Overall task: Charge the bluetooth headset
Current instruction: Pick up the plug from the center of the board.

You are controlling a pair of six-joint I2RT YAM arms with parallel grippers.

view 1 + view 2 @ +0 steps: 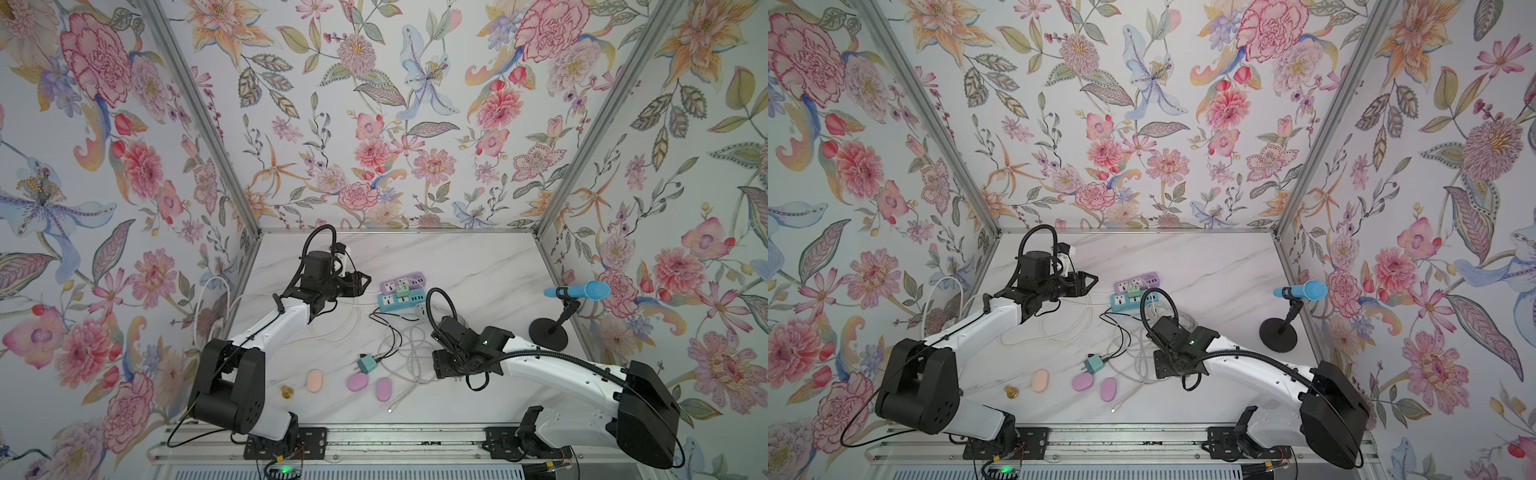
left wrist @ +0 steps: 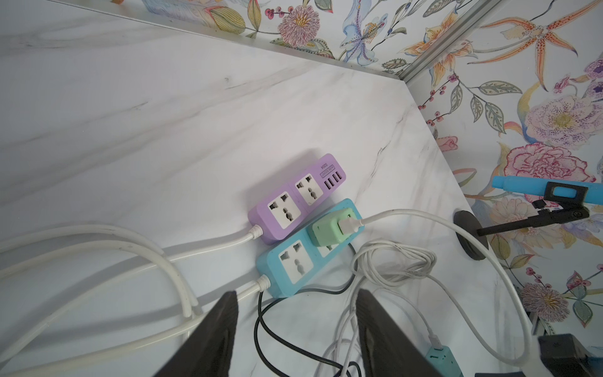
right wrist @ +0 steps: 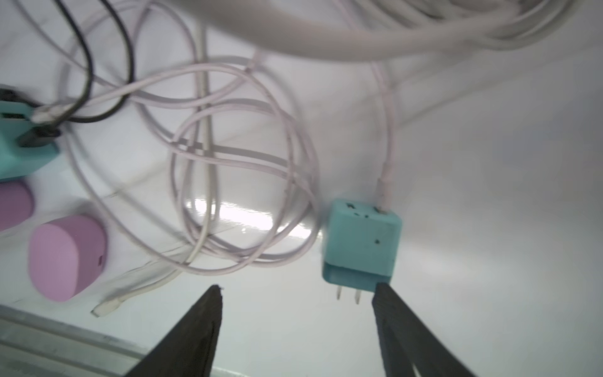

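In a top view we count three headset cases (image 1: 314,380), uncabled, at the surface's (image 1: 478,266) front, two strips (image 1: 402,281) and two chargers (image 1: 365,364); the left wrist shows left fingers (image 2: 218,333) released near one seated green plug (image 2: 329,228); the right wrist shows right fingers (image 3: 195,326) released beside a third charger (image 3: 360,241), so charging remains.

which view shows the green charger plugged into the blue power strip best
The left wrist view: the green charger sits large and sharp in the blue power strip, its white cable plugged in. In both top views the green charger is only a small block. The right wrist view does not show it.
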